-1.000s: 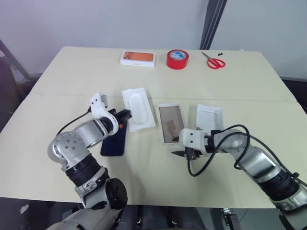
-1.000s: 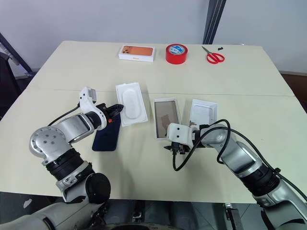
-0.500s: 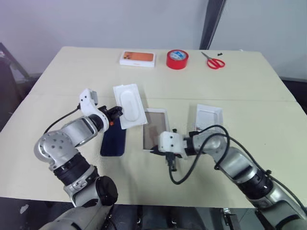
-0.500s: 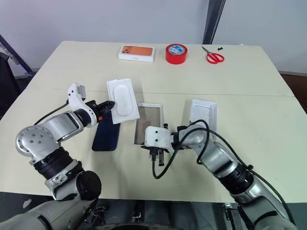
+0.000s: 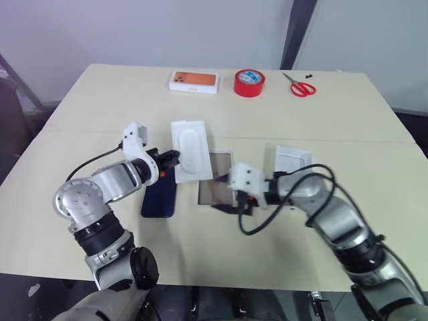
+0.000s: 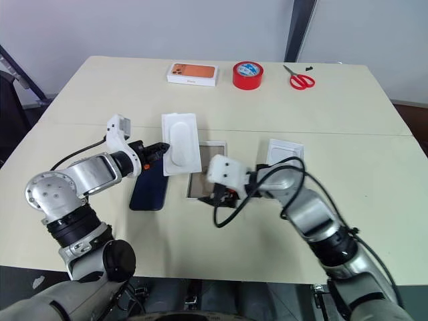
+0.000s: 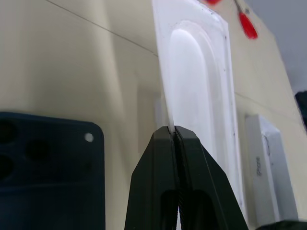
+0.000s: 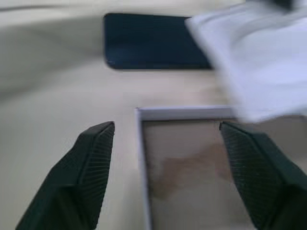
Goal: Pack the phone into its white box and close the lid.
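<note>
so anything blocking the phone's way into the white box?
Yes: the thin white insert, pinched in the left gripper, hangs over the white box's far-left corner, between it and the phone.

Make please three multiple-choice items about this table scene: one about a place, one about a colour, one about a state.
1. Where does the phone lie?
A. inside the white box
B. on the table, left of the white box
C. on the red tape roll

2. What colour are the scissors' handles?
A. red
B. green
C. black

3. What is the left gripper doing?
A. standing open above the phone
B. shut on the thin white insert
C. shut on the scissors

Key: 1 B, the white box shows a bare brownish bottom; 2 A, red like the tape roll; 3 B, its fingers pinch the thin white insert's edge.
</note>
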`<state>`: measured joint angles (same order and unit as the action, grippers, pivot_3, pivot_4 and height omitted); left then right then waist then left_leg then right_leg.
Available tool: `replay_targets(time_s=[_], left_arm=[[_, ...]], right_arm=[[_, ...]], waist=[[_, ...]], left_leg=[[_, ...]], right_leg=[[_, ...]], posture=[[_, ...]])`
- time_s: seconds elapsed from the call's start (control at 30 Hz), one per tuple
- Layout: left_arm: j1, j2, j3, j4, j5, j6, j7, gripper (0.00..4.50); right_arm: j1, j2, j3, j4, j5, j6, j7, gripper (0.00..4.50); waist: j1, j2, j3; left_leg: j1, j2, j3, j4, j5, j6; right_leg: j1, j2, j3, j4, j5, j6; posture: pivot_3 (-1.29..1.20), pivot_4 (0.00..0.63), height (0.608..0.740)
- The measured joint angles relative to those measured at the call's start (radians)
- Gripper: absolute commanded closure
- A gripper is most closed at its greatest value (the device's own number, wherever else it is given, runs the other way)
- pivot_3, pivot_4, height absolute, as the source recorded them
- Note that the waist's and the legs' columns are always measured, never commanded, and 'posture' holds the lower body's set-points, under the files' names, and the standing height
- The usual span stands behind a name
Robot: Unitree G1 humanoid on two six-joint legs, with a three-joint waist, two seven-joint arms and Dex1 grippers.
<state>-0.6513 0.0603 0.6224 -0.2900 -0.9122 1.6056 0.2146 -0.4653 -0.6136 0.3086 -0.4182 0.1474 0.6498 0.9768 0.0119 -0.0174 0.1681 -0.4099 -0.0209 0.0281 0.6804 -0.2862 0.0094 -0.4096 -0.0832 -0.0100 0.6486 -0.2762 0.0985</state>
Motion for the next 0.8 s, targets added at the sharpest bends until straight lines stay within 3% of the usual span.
replay_targets(time_s=[0.13, 0.37, 0.47, 0.63, 0.7, 0.8], left_arm=[[0.026, -0.009, -0.083, 0.0, -0.039, 0.0, 0.045, 4.5], [0.069, -0.061, -0.164, 0.001, -0.073, 0.0, 0.132, 4.5], [0.08, -0.06, -0.171, 0.001, -0.093, 0.0, 0.159, 3.61], [0.089, -0.058, -0.176, -0.001, -0.128, 0.0, 0.186, 1.07], [0.088, -0.063, -0.165, -0.007, -0.149, 0.0, 0.19, 1.07], [0.084, -0.067, -0.139, -0.014, -0.18, 0.0, 0.191, 1.02]], right_arm=[[0.034, -0.075, -0.062, -0.017, 0.036, 0.006, 0.021, 1.13], [0.034, -0.081, -0.068, -0.008, 0.033, -0.023, 0.0, 1.13], [0.028, -0.073, -0.067, 0.006, 0.033, -0.033, -0.01, 1.08], [0.007, -0.061, -0.057, 0.032, 0.03, -0.05, -0.025, 1.08], [-0.006, -0.043, -0.049, 0.056, 0.023, -0.047, -0.04, 1.08], [-0.03, -0.002, -0.04, 0.082, 0.023, -0.029, -0.069, 1.95]], waist=[[-0.004, 0.0, 0.0], [-0.007, 0.0, 0.0], [-0.003, 0.0, 0.0], [-0.001, 0.0, 0.0], [-0.002, 0.0, 0.0], [-0.004, 0.0, 0.0]], left_leg=[[0.0, 0.0, 0.0, 0.0, 0.0, 0.0], [0.0, 0.001, 0.0, 0.0, 0.0, 0.0], [0.0, 0.001, 0.0, 0.0, 0.0, 0.0], [0.0, 0.0, 0.0, 0.0, 0.0, 0.0], [0.0, 0.0, 0.0, 0.0, 0.0, 0.0], [0.0, 0.001, 0.0, 0.0, 0.0, 0.0]], right_leg=[[0.0, 0.0, 0.0, 0.0, 0.0, 0.0], [0.0, 0.0, 0.0, 0.0, 0.0, 0.0], [0.0, 0.0, 0.0, 0.0, 0.0, 0.0], [0.0, 0.0, 0.0, 0.0, 0.0, 0.0], [0.0, 0.0, 0.0, 0.0, 0.0, 0.0], [0.0, 0.001, 0.0, 0.0, 0.0, 0.0]], posture=[[0.0, 0.15, 0.725], [0.0, 0.15, 0.725], [0.0, 0.15, 0.725], [0.0, 0.15, 0.725], [0.0, 0.15, 0.725], [0.0, 0.15, 0.725]])
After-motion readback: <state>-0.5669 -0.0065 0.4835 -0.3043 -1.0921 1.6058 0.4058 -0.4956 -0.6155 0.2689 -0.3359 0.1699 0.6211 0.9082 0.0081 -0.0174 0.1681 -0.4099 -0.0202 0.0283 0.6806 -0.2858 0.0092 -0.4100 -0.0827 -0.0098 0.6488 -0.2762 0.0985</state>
